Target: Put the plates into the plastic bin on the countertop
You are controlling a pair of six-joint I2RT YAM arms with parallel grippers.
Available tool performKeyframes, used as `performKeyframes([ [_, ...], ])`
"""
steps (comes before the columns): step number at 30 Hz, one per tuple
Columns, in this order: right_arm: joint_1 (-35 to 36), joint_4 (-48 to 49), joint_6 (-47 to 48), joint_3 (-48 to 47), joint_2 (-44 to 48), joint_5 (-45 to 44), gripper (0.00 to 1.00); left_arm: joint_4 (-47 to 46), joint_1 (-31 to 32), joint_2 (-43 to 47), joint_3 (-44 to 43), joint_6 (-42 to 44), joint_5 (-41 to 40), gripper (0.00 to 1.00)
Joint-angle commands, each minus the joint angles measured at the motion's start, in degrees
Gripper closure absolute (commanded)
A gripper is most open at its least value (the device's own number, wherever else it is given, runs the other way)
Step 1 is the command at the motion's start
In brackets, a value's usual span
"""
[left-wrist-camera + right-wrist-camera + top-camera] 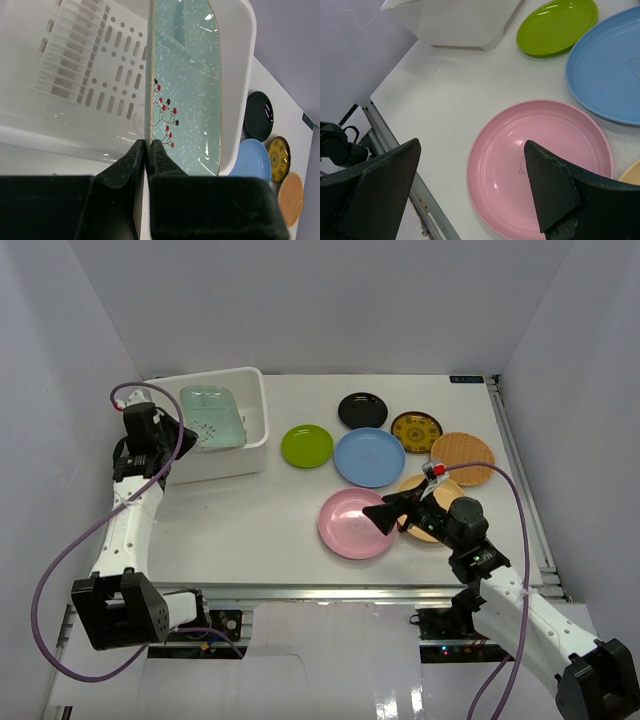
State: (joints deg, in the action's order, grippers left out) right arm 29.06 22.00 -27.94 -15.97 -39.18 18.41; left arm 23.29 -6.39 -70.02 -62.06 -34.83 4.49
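White tabletop with metal rails at its right and near edges, enclosed by pale grey walls; two arms are mounted at the near edge. At the far left corner stands the white bin, its slotted bottom visible in the left wrist view. A pale green tray, speckled white and printed with a small sprig of red and black berries, is held tilted at the bin; whether it touches the bottom cannot be told. To the right of the bin seven round plates lie flat on the tabletop. The pink plate lies nearest the arms. The light blue plate is just beyond it. The orange plate is at the right. The tan plate is just beside the pink one and partly hidden by the right arm. The lime plate is just left of the light blue one. The dark plate with yellow pattern and the black plate lie farthest back. Left gripper: reaching over the bin's left side, jaws closed on the rim of the tray. Right gripper: above the right part of the pink plate, jaws spread wide with nothing between them.
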Motion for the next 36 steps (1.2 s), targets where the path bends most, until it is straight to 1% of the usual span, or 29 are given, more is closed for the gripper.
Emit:
performKeyframes([
  [1,0.30,2.25,0.08,-1.17,-0.46,1.44,0.10,-10.02,-0.28,0.94,-3.15,-1.82,2.19,1.00],
  [4,0.30,1.82,0.17,-1.43,-0.46,1.19,0.10,-9.93,-1.43,-1.43,-2.80,-1.91,1.58,1.00],
  [8,0.30,2.00,-0.27,-1.52,-0.72,1.19,0.10,-13.26,-1.69,-4.59,0.18,-2.70,-0.44,1.00],
  [11,0.30,-0.02,0.17,-2.23,-0.81,1.27,0.10,-14.06,-1.87,-7.67,0.10,-2.79,-2.38,1.00],
  [18,0.30,-0.99,0.35,-1.52,0.51,0.04,0.10,-16.35,-1.96,-13.30,1.50,-2.00,-3.61,1.00],
  [19,0.30,-1.34,0.43,-1.61,0.51,0.04,0.10,-16.26,-1.96,-13.91,1.68,-1.82,-5.00,1.00],
  [21,0.30,-2.74,0.87,-1.61,0.86,-0.57,0.10,-14.68,-1.87,-13.92,1.68,-1.82,-8.25,0.86],
  [22,0.30,-3.19,0.87,-1.61,1.03,-2.14,0.10,-14.24,-1.96,-13.57,2.38,-1.91,-9.75,0.78],
  [23,0.30,-3.71,1.22,-1.61,1.38,-3.02,0.11,-14.58,-1.96,-12.43,2.91,-1.74,-11.68,0.55],
  [24,0.21,-4.15,1.31,-1.61,1.47,-4.16,0.10,-15.02,-1.96,-11.73,3.52,-1.21,-11.96,0.44],
  [25,0.30,-5.98,1.31,-1.87,1.47,-7.57,0.11,-15.55,-1.96,-11.28,4.48,-0.51,-11.53,0.35],
  [27,0.30,-7.93,1.23,-2.23,1.12,-11.45,0.11,-16.08,-1.96,-9.71,4.93,-0.24,-10.12,0.22],
  [28,0.21,-9.33,1.23,-2.49,0.95,-14.86,0.11,-16.52,-1.96,-9.18,5.19,-0.33,-9.16,0.12],
  [29,0.30,-9.69,1.14,-2.49,0.51,-16.55,0.12,-17.30,-1.96,-8.47,5.28,-0.41,-7.93,0.06],
  [31,0.30,-10.31,0.70,-2.49,-0.37,-20.58,0.15,-17.75,-1.52,-6.63,4.85,-0.59,-4.85,0.03],
  [32,0.30,-10.66,0.52,-2.75,-0.98,-21.57,0.16,-17.84,-1.26,-6.01,3.98,-0.59,-4.58,0.02],
  [33,0.21,-11.01,0.26,-2.93,-2.47,-22.62,0.18,-18.10,-0.64,-4.53,3.45,-0.50,-2.06,0.02],
  [36,0.30,-11.63,-0.27,-4.33,-6.07,-26.93,0.28,-18.63,1.63,-1.97,0.47,-0.59,-0.80,0.02],
])
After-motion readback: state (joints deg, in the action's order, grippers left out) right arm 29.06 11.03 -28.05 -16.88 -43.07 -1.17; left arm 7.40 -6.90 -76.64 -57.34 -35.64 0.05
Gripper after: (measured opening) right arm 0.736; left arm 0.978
